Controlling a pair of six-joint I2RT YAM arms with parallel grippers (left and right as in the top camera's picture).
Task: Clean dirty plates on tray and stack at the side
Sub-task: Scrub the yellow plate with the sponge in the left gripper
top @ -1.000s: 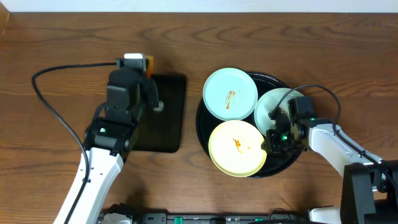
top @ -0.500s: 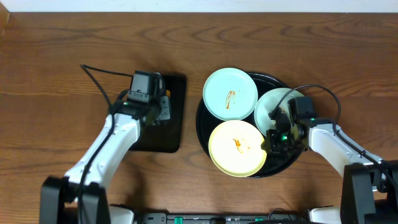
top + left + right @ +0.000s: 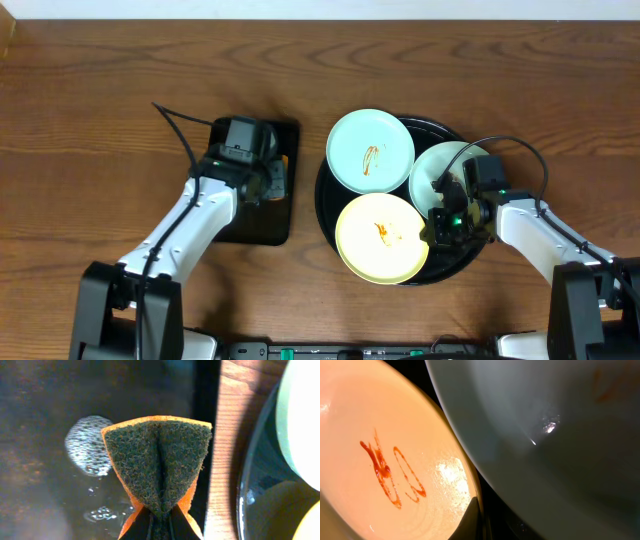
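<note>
The round black tray point(image 3: 452, 128) holds three plates. A mint-blue plate point(image 3: 371, 150) with an orange-brown smear lies at its back left, and a second mint-blue plate point(image 3: 440, 168) is partly under my right arm. The yellow plate point(image 3: 381, 238), also smeared, lies at the front. My right gripper point(image 3: 437, 226) is shut on the yellow plate's right rim point(image 3: 470, 485), with the second mint plate point(image 3: 560, 435) overhanging it. My left gripper point(image 3: 279, 178) is shut on a folded orange sponge point(image 3: 159, 460), dark scouring face outward, over the right edge of the rectangular tray.
The small rectangular black tray point(image 3: 250, 225) lies left of the round one and carries a foam patch point(image 3: 87, 445) and wet drops. A narrow strip of wood tabletop point(image 3: 230, 460) separates the two trays. A black cable point(image 3: 180, 125) trails behind my left arm.
My left arm has swung right and forward with the sponge, from the back of the rectangular tray to its right edge. The right arm and the plates have not moved.
</note>
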